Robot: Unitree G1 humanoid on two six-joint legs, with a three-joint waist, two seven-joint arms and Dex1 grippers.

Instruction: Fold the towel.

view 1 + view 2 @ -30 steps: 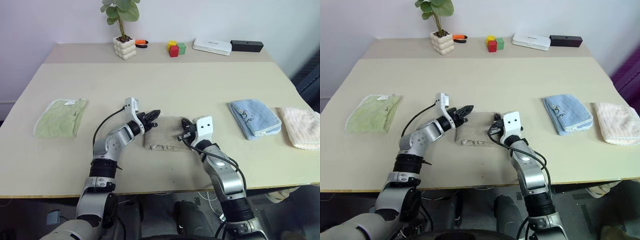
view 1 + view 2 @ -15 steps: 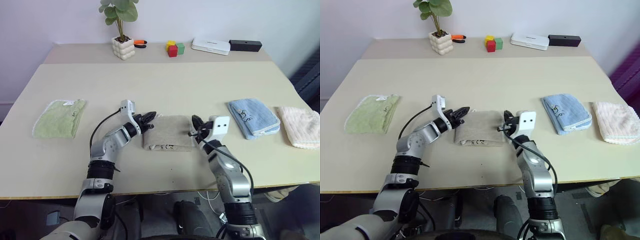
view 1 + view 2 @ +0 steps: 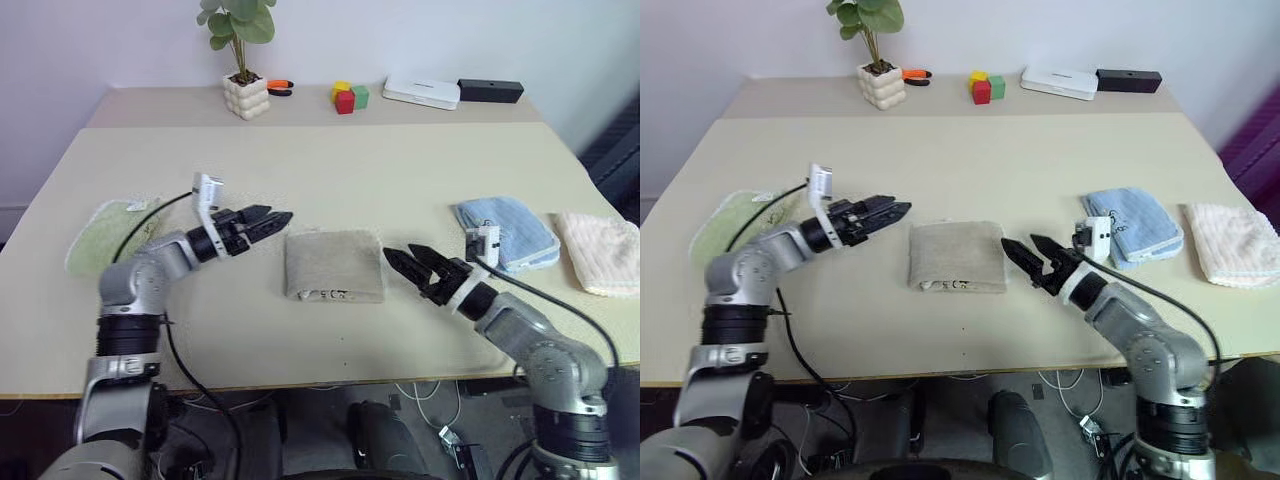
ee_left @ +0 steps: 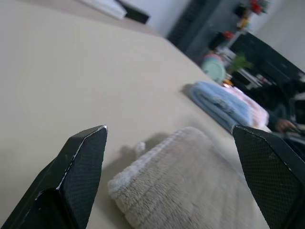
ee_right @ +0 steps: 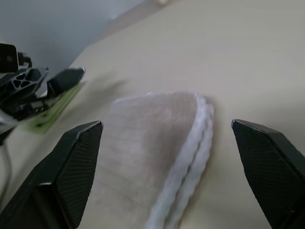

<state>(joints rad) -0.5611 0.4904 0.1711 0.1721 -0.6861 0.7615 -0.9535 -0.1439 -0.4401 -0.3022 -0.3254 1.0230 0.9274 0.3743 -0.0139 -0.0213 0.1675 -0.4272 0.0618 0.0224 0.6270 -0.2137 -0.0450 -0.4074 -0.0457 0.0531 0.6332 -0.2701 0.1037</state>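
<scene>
Left claw (image 3: 270,217) open, right claw (image 3: 403,257) open, both pointing inward.

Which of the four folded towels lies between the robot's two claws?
The beige-tan towel, mid-table; the green, blue and cream towels lie out toward the sides.

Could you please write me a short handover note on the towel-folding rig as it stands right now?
Left gripper: open, empty, off the towel's left side.
Right gripper: open, empty, off its right side.
The beige-tan terry cloth towel with whitish edging lies folded into a compact rectangle on the beige table between the two grippers, touched by neither.
Done: the towel looks folded and released.
Left: probably the right gripper going back to close at the towel's right edge.
Nearby: a light green folded towel to the left, a light blue folded towel and a cream one to the right.
</scene>
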